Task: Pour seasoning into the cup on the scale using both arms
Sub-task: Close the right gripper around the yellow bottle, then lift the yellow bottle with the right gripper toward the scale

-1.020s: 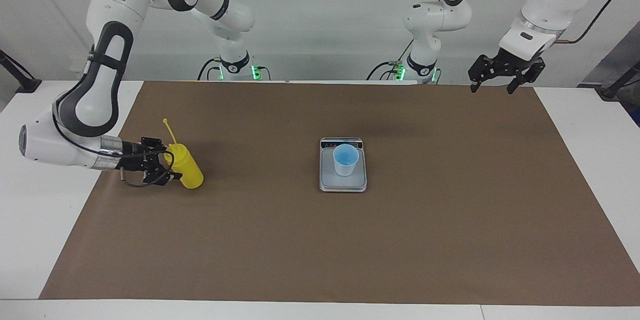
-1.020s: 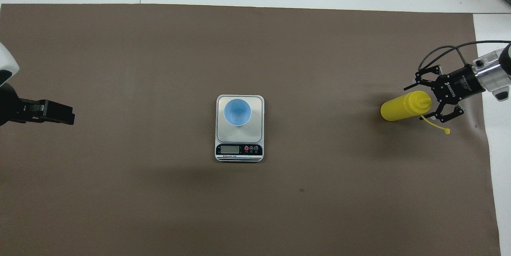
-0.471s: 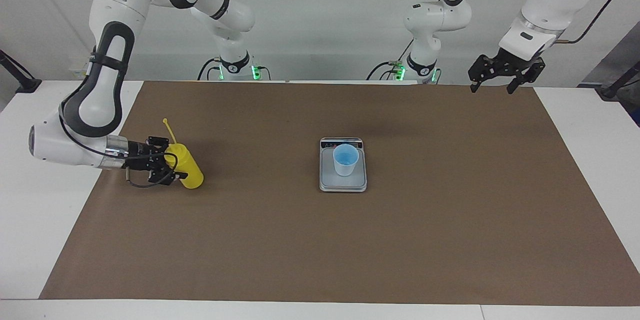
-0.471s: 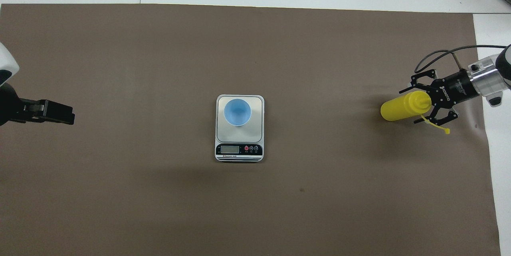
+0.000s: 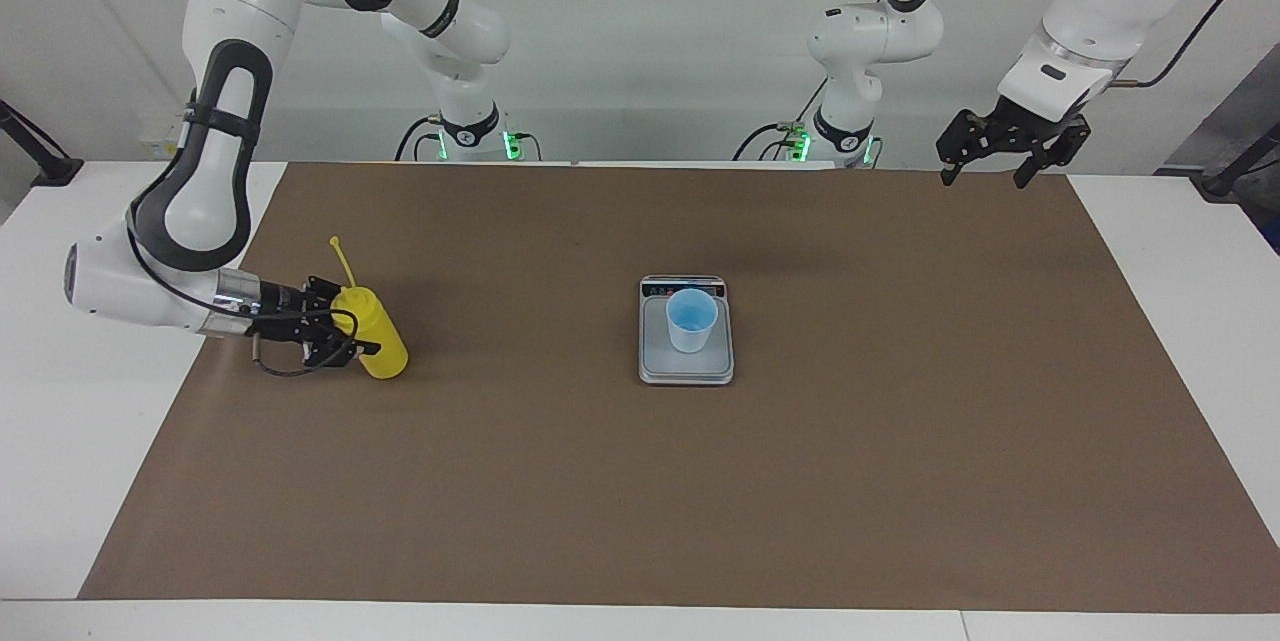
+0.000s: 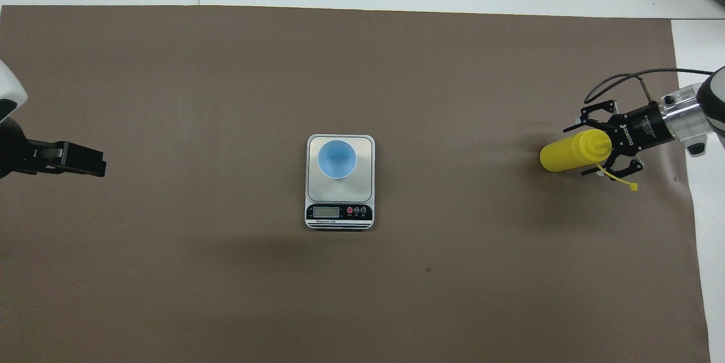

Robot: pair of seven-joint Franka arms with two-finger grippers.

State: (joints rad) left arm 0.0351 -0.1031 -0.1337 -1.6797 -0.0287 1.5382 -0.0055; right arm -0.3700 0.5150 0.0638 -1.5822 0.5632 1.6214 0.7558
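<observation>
A white worktop (image 5: 60, 441) carried a large brown paper mat (image 5: 900, 481) that covered most of it. At the mat's middle sat a small flat silver-grey kitchen scale (image 5: 686, 367), its dark display strip nearer to the robots. Toward the right arm's end of the worktop a yellow plastic squeeze bottle (image 5: 379, 336) stood on the mat, well apart from the scale.

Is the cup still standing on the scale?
Yes, the light-blue cup stands upright on the scale plate, away from the display end.
</observation>
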